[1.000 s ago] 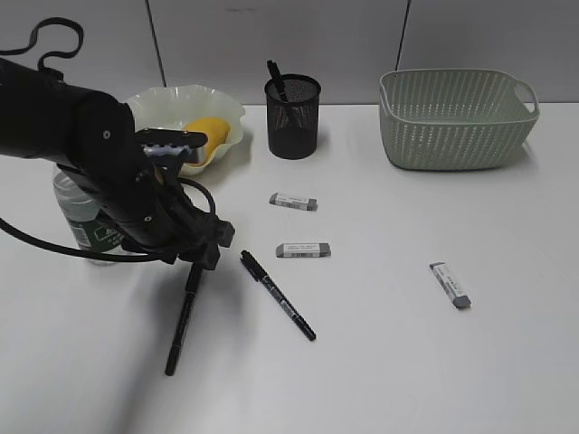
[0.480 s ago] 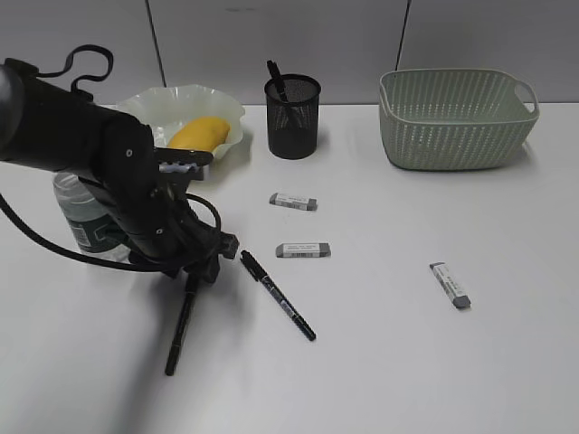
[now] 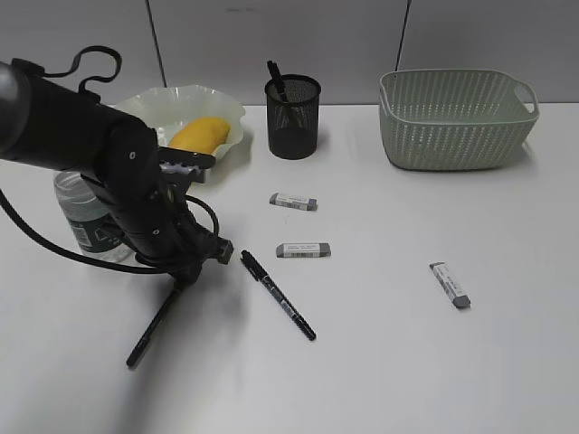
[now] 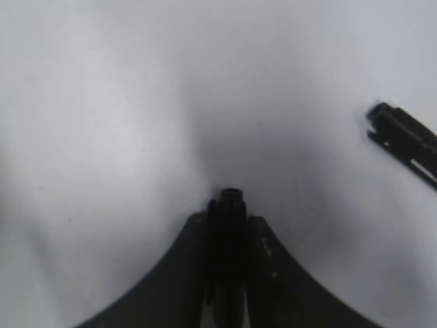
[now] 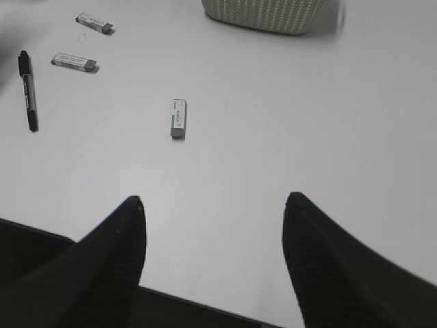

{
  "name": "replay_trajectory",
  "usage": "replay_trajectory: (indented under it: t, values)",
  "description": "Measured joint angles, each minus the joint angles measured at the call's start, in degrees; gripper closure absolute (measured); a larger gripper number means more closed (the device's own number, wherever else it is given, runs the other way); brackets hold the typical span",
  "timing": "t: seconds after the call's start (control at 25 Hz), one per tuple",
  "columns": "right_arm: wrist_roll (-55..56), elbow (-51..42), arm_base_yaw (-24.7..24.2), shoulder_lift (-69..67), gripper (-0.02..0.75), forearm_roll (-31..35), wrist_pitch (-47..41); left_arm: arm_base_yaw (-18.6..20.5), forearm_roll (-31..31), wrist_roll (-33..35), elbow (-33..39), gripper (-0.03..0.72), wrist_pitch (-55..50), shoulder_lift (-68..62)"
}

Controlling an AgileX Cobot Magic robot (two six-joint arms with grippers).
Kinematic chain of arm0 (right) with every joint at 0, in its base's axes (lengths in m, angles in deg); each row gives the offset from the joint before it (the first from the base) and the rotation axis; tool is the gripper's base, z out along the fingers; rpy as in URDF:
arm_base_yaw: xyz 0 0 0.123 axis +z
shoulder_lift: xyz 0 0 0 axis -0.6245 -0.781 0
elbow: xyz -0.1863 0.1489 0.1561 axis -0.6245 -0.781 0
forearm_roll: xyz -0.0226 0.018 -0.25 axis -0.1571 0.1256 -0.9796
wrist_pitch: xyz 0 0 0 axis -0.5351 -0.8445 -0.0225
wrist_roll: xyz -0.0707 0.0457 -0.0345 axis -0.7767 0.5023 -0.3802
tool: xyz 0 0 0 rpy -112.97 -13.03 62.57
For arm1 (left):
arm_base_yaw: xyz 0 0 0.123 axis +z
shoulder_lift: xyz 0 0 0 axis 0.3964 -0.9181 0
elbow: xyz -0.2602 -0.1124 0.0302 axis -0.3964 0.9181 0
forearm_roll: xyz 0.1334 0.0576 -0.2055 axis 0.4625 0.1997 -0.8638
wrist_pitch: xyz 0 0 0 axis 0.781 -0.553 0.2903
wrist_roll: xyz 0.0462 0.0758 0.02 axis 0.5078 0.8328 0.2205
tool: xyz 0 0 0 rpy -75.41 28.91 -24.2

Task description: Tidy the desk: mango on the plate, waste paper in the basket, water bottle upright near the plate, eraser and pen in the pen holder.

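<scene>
Left gripper [image 4: 227,229] clenched on pen [image 3: 152,327] near table's left front edge — probably lifting toward pen holder [image 3: 293,117]; right gripper [image 5: 213,225] released — idle.

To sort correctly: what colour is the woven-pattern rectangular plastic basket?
Pale green woven-pattern plastic basket; exterior view shows it best.

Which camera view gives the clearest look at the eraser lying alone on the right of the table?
The right wrist view: the eraser lies unobstructed, straight ahead of the open right end effector. The exterior view shows it too, smaller, at the table's right. The left wrist view misses it entirely.
</scene>
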Motion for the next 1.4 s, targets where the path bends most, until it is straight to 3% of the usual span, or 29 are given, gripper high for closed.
replay_trajectory:
  t: [0.24,0.44,0.72,0.92,1.0,1.2,1.4]
  values:
    - [0.0,0.0,0.0,0.0,0.24,0.0,0.0,0.0,0.3,0.0,0.3,0.57,2.8,0.8]
    - [0.0,0.0,0.0,0.0,0.24,-0.1,0.0,0.0,0.6,0.0,0.3,0.57,15.7,7.7]
    - [0.0,0.0,0.0,0.0,0.24,-0.1,0.0,0.3,3.4,0.1,0.3,0.57,46.5,11.3]
    - [0.0,0.0,0.0,0.0,0.24,-0.1,0.0,0.6,1.7,5.6,-0.1,0.57,77.8,3.4]
    - [0.0,0.0,0.0,0.0,0.24,-0.1,0.0,0.8,1.0,7.1,-1.9,0.57,84.9,-1.5]
    - [0.0,0.0,0.0,0.0,0.24,-0.1,0.0,1.6,0.6,7.7,-9.7,0.57,91.4,-9.9]
    - [0.0,0.0,0.0,0.0,0.24,-0.1,0.0,2.3,1.1,8.0,-19.3,0.57,88.8,-12.8]
